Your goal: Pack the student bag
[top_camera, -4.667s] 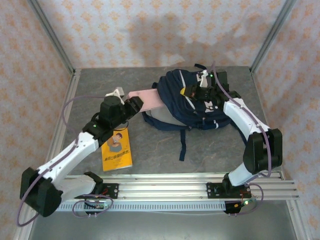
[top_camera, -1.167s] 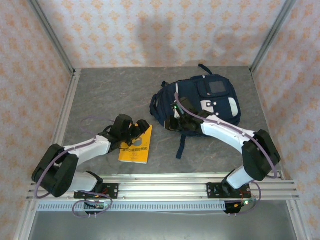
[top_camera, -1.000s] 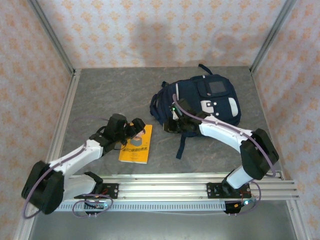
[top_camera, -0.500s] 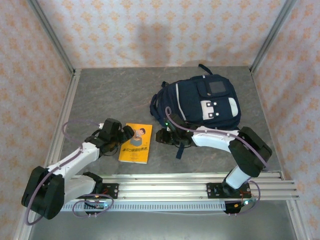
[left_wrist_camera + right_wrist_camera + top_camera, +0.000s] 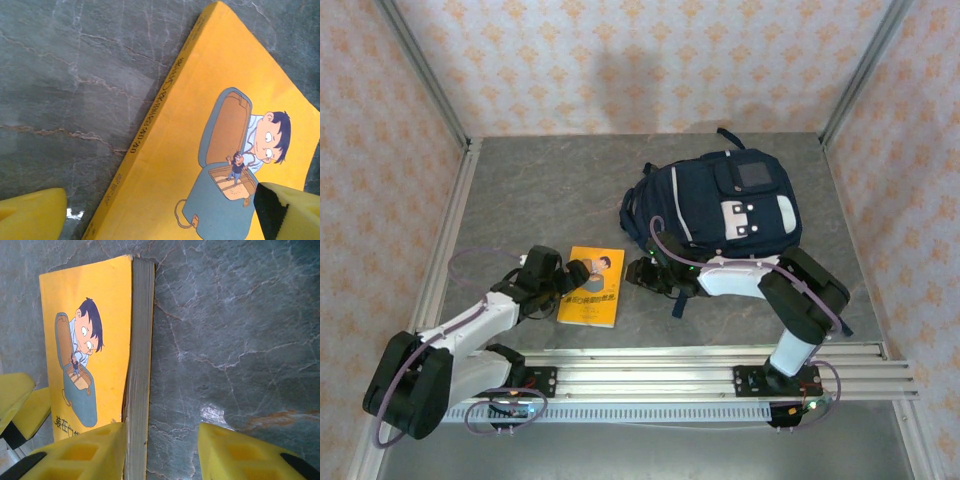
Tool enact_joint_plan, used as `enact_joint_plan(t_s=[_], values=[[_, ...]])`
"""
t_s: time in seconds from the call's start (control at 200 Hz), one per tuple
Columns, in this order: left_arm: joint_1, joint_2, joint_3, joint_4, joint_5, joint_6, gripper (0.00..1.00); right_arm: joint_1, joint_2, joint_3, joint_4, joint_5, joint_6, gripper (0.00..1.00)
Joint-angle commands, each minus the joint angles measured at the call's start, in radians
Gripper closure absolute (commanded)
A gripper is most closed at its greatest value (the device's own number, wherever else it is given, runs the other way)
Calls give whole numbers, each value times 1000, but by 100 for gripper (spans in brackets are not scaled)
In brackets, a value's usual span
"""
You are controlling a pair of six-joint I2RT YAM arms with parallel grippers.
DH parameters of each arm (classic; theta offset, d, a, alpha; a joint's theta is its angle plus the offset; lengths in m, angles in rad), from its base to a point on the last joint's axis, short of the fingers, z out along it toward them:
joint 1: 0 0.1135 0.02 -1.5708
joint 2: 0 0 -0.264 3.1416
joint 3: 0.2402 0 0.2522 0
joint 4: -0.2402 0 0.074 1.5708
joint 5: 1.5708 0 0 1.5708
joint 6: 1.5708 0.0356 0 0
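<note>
Slippage threatened: the left end effector (image 5: 574, 272) and right end effector (image 5: 641, 272), both spread, could shove the flat yellow book (image 5: 591, 289) between them rather than grip it.

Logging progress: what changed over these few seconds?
The right gripper left the student bag and dropped to the right edge of the yellow book; the left gripper lowered to its left edge, both open. The book shifted slightly right. The bag, now flat, stays put.

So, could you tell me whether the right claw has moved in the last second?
Yes. The right claw has drawn back off the student bag, toward the near rail and leftward, to the right edge of the yellow book.
</note>
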Motion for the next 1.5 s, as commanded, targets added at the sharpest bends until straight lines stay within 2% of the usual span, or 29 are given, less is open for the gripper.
enact_joint_plan(t_s=[0.0, 0.155, 0.355, 0.515, 0.716, 0.871, 1.231, 1.496], values=[[-67, -20, -21, 91, 209, -40, 3, 6, 8, 2, -17, 17, -19, 58], [-74, -70, 13, -7, 172, 7, 3, 6, 4, -6, -34, 19, -24, 57], [-88, -44, -4, 33, 207, -6, 3, 4, 10, 7, -78, 9, -53, 55], [-89, 4, -9, 3, 153, 24, 3, 0, 33, 49, -134, -12, -96, 54], [-89, -58, 3, -46, 89, 54, 3, -1, 75, 104, -156, -57, -118, 55], [-87, -30, 16, -64, 64, 73, 3, -1, 125, 146, -152, -83, -117, 57], [-89, 87, -16, 103, 160, 34, 5, 14, 175, 195, -87, -180, -57, 60], [-91, 61, -2, 106, 189, 30, 6, 32, 151, 240, -211, -124, -110, 61]])
